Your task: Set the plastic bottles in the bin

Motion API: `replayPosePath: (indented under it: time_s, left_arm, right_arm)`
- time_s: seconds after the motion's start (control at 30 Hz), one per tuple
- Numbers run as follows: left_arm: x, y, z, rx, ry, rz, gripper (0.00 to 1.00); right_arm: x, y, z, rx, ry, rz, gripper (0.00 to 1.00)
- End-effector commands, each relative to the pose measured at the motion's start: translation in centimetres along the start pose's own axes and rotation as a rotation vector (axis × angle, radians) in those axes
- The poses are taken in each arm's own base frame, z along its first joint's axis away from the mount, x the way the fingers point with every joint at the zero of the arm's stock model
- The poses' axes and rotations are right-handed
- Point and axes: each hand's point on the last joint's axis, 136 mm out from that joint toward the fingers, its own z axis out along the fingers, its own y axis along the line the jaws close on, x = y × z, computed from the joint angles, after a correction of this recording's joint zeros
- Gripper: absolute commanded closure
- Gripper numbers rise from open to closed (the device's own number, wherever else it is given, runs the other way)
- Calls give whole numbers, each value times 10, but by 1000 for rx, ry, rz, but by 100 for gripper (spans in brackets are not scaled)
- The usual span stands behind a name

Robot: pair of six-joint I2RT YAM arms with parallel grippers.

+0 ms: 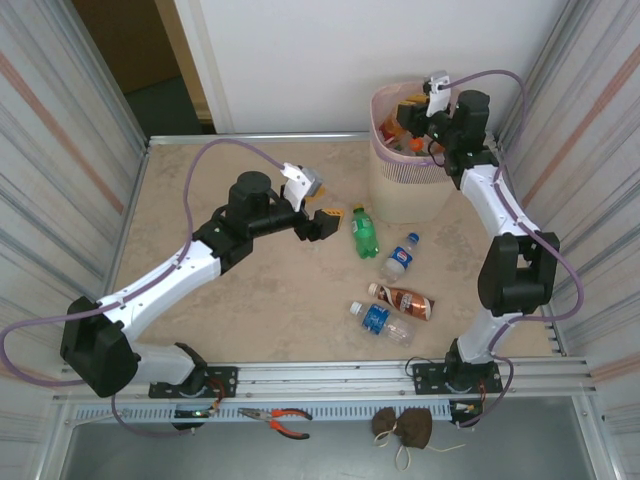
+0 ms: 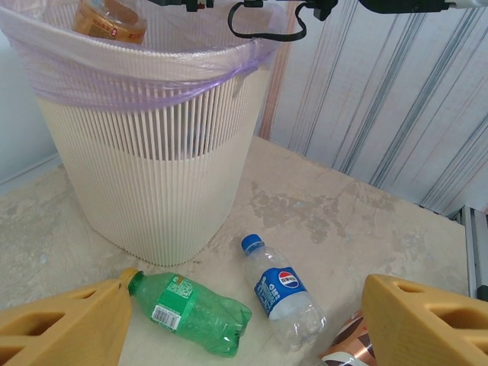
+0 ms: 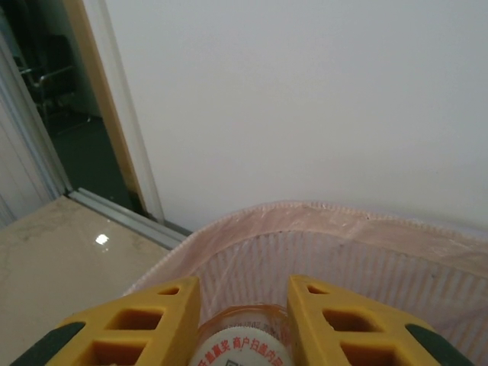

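Observation:
Over the beige bin (image 1: 398, 195), lined with a pink bag, my right gripper (image 3: 244, 320) is opening around a brown bottle with a white cap (image 3: 240, 347); that bottle (image 2: 107, 19) hangs just above the bin's rim (image 2: 152, 69). On the table lie a green bottle (image 1: 364, 232), a clear blue-labelled bottle (image 1: 401, 257), a brown bottle (image 1: 402, 300) and another clear bottle (image 1: 380, 322). My left gripper (image 1: 325, 222) stands open just left of the green bottle (image 2: 191, 309), whose cap is by the left finger (image 2: 69, 328). The blue-labelled bottle (image 2: 286, 293) lies between the fingers, farther off.
Corrugated metal walls close in the table on the left and right. Red-handled pliers (image 1: 280, 418) and a brown pouch (image 1: 405, 428) lie on the rail in front of the arm bases. Other bottles show inside the bin (image 1: 392, 128).

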Motion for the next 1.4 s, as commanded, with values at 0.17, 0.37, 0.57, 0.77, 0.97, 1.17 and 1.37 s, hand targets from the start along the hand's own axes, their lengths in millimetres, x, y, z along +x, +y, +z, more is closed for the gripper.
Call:
replayPosePath:
  time_s: [0.17,0.37,0.57,0.77,0.97,1.17,1.37]
  left_arm:
    - [-12,1,-9,-7,-43,2,21]
    - [-12,0,-9,-1,-48,0,21]
    - [-11,0,-8,0,-45,-2,20]
    - [-9,1,-6,-1,-28,-9,22]
    - [3,8,7,-10,35,-55,25]
    - [21,27,32,-67,135,-220,28]
    - [65,60,55,-242,296,-479,30]
  right_arm:
    - [-7,29,-29,-52,61,-15,43]
    - [-33,44,-49,-71,29,-30,39]
    - [-37,39,-52,-24,54,-10,47]
    - [-33,25,-50,61,111,67,58]
    - [-29,26,-62,115,178,173,61]
    - [-26,33,-86,161,214,260,62]
    - [-34,39,-120,211,200,255,61]
